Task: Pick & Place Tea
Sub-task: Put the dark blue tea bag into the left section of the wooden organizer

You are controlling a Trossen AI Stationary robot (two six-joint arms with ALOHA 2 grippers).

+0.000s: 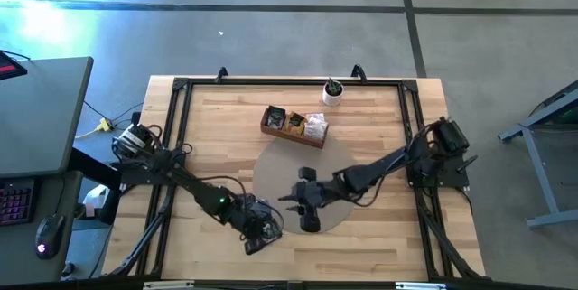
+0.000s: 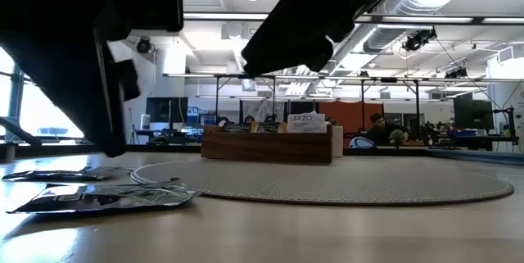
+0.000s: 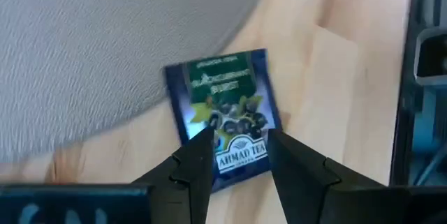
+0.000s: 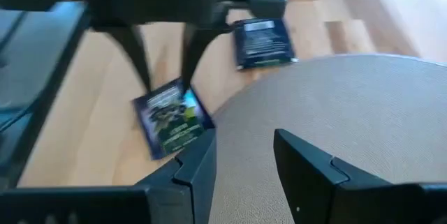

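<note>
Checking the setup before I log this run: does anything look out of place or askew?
Two dark tea sachets lie loose and crooked on the bare table beside the round mat, away from the wooden box holding the other sachets. The open left gripper hangs over one. Nothing looks spilled or damaged.

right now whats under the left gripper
A dark blue tea sachet with berry print lies flat on the wooden table, beside the round grey mat. The left gripper is open above it; its fingertips cover part of the sachet's near edge.
</note>
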